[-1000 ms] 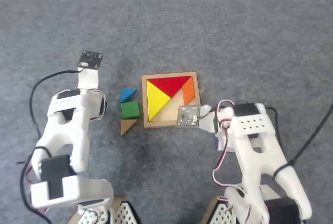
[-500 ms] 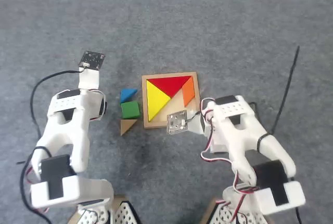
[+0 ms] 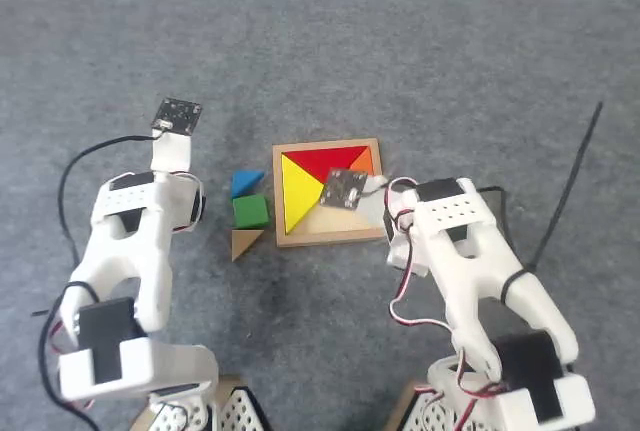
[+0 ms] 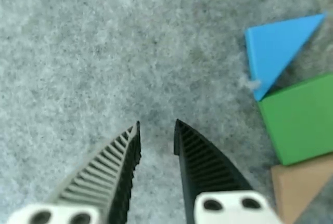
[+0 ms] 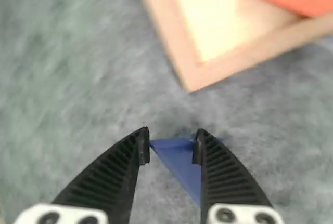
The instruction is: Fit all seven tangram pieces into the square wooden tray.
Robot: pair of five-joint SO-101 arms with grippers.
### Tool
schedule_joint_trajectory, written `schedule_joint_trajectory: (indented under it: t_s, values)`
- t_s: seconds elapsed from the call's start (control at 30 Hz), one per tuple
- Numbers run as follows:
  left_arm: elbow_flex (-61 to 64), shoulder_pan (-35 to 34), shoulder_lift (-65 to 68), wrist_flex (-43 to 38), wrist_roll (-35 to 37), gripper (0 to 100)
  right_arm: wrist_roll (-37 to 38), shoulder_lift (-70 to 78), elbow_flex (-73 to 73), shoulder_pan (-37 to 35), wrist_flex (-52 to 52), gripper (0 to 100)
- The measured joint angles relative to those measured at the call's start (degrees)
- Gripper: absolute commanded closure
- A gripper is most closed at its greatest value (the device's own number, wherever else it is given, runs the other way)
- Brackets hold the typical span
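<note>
The square wooden tray (image 3: 325, 238) holds a red triangle (image 3: 318, 162), a yellow triangle (image 3: 298, 196) and an orange piece (image 3: 366, 158), partly under the right arm's wrist. In the right wrist view my right gripper (image 5: 170, 140) is shut on a dark blue triangle (image 5: 183, 162) just above the mat, close to a tray corner (image 5: 190, 81). To the left of the tray lie a light blue triangle (image 3: 245, 183), a green square (image 3: 250, 212) and a tan triangle (image 3: 244, 242). My left gripper (image 4: 156, 130) hangs over bare mat beside them, narrowly open.
A grey felt mat (image 3: 450, 81) covers the table up to the pale back edge. A black cable (image 3: 570, 181) stands up at the right. Both arm bases sit at the front edge.
The right arm has turned a little at the wrist, its fingers still just off the tray's front right corner. The left arm has not moved.
</note>
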Motion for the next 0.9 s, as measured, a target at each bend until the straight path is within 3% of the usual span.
schedule_joint_trajectory:
  t_s: [0.13, 0.47, 0.83, 0.9]
  values:
    - [0.00, 0.00, 0.00, 0.00, 0.00, 90, -3.60, 0.00, -0.35, 3.96, -0.44, 88.6]
    - [0.00, 0.00, 0.00, 0.00, 0.00, 90, 5.01, -5.01, -9.93, 17.58, 9.41, 88.6]
    - [0.00, 0.00, 0.00, 0.00, 0.00, 90, 8.70, -9.41, -9.85, 24.09, 12.04, 88.3]
    - [0.00, 0.00, 0.00, 0.00, 0.00, 90, 10.02, -9.41, -7.47, 23.91, 12.04, 83.0]
